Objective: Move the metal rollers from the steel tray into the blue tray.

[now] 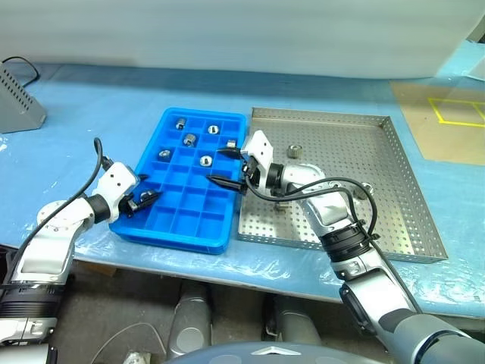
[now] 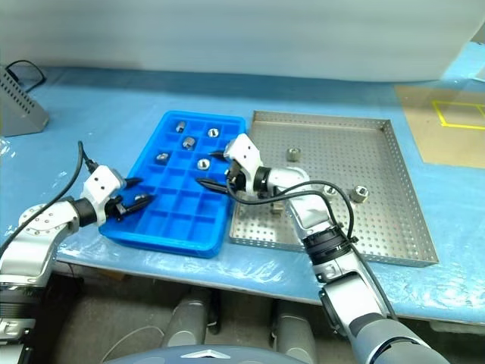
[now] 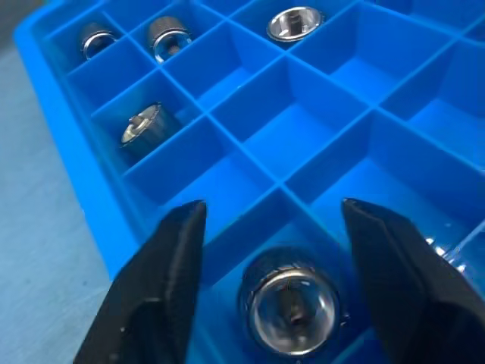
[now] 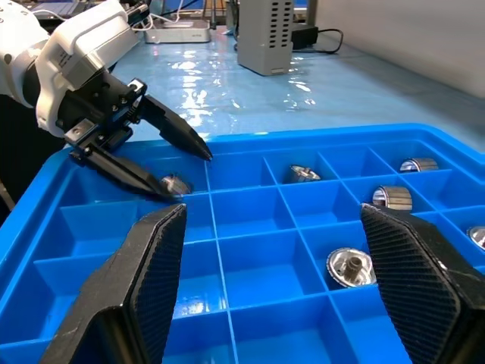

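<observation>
Nearest you, your left gripper (image 1: 149, 199) reaches over the near left edge of the blue tray (image 1: 204, 224), its fingers spread apart. In the left wrist view a metal roller (image 3: 290, 307) lies in a compartment directly between those two black fingers (image 3: 163, 280), and neither finger touches it. The right wrist view shows the same roller (image 4: 176, 184) lying at the tip of the lower finger; you cannot tell from there whether it makes contact.

Your right gripper (image 1: 226, 167) comes in from the side of the steel tray (image 1: 402, 197) and points left across the blue tray's right-hand columns. Its fingers (image 4: 144, 288) stand wide apart and hold nothing.

Farther back in the blue tray, six more rollers each occupy a compartment of their own: one (image 1: 164, 154) on the left column at mid-depth, one (image 1: 206, 160) near the middle, two (image 1: 189, 139) just behind these, and two in the far row (image 1: 180, 123) (image 1: 214, 130).

The steel tray lies just beside the blue tray, on its right. Two rollers are plainly visible on its perforated floor: one (image 1: 294, 151) toward the far left, one (image 1: 367, 189) right of centre. A third object, partly hidden, lies under your right forearm (image 1: 281, 205); you cannot identify it with certainty.

Both trays stand on a blue-covered table (image 1: 91, 136). A grey perforated metal box (image 1: 17, 102) stands at the far left.
</observation>
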You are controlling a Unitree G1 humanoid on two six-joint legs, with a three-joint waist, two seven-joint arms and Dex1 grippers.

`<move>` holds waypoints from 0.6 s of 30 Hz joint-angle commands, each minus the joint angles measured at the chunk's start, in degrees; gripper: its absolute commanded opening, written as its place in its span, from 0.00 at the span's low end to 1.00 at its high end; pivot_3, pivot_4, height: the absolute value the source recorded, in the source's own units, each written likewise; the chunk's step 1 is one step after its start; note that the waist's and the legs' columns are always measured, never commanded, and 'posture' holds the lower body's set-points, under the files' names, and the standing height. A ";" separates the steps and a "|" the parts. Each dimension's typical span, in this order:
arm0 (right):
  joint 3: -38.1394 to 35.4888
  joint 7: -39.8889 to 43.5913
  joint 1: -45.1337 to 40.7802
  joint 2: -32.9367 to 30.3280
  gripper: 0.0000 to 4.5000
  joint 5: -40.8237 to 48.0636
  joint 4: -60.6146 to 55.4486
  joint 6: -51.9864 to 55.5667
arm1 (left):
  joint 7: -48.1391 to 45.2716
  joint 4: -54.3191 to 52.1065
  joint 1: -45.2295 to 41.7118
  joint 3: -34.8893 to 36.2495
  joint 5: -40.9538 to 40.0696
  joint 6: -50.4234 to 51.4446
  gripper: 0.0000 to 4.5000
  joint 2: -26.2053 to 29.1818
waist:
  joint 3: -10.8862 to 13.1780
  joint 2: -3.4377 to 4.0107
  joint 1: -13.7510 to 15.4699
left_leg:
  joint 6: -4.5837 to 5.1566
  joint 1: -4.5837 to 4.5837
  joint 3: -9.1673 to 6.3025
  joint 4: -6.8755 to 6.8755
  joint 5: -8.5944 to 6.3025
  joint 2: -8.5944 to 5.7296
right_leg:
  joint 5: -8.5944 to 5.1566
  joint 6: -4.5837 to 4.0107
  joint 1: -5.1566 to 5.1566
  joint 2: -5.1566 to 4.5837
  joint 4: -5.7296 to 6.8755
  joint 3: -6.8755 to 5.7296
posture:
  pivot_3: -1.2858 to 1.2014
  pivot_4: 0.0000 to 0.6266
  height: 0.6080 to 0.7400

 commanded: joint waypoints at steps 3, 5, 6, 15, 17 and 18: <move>-1.18 -1.16 0.92 -0.17 0.83 0.31 -3.55 -1.00 | -2.25 -5.04 -4.23 -0.53 -4.37 2.73 0.62 -0.34 | 0.00 0.00 0.17 | 0.00 -0.03 0.00 0.00 0.00 0.00 | 0.00 -0.01 -0.01 0.00 0.00 -0.01 | 0.56 0.24 1.00; -1.45 -1.57 1.46 -0.60 0.83 0.35 -4.25 -0.81 | -3.51 -5.76 -5.06 -1.93 -4.56 2.93 0.62 -0.32 | 0.00 0.00 0.04 | 0.00 -0.03 0.00 0.03 0.00 -0.01 | 0.00 -0.01 0.01 0.00 0.00 -0.01 | 0.54 0.24 1.00; -1.78 -1.94 2.04 -1.10 0.83 0.32 -4.95 -0.55 | -5.08 -6.54 -5.48 -3.22 -4.73 2.91 0.62 -0.02 | 0.00 0.00 -0.03 | 0.00 -0.03 0.01 0.06 0.00 -0.01 | 0.01 -0.01 0.02 -0.01 0.01 0.00 | 0.54 0.24 1.00; -9.28 -8.57 7.55 -7.26 0.83 0.88 -12.65 3.69 | -9.66 3.82 -23.75 -8.99 -6.52 1.94 0.62 -6.14 | 0.00 0.00 -1.36 | -0.12 -0.01 0.03 0.28 0.11 0.00 | 0.01 -0.01 0.05 -0.01 0.29 0.03 | 0.47 0.24 1.00; -10.54 -9.60 8.49 -9.00 0.83 0.26 -13.94 4.06 | -10.26 8.27 -27.74 -11.68 -5.08 -0.51 0.62 -9.45 | -0.02 0.01 -1.96 | -0.13 0.04 0.04 0.33 0.11 -0.04 | 0.02 0.02 0.11 -0.03 0.29 0.08 | 0.46 0.24 1.00; -11.62 -10.27 9.16 -9.73 0.83 0.59 -14.83 4.64 | -11.10 11.16 -29.69 -13.24 -4.38 -1.57 0.62 -11.37 | -0.02 0.00 -2.37 | -0.13 0.04 0.04 0.41 0.11 -0.03 | 0.02 0.03 0.13 -0.02 0.29 0.09 | 0.44 0.24 1.00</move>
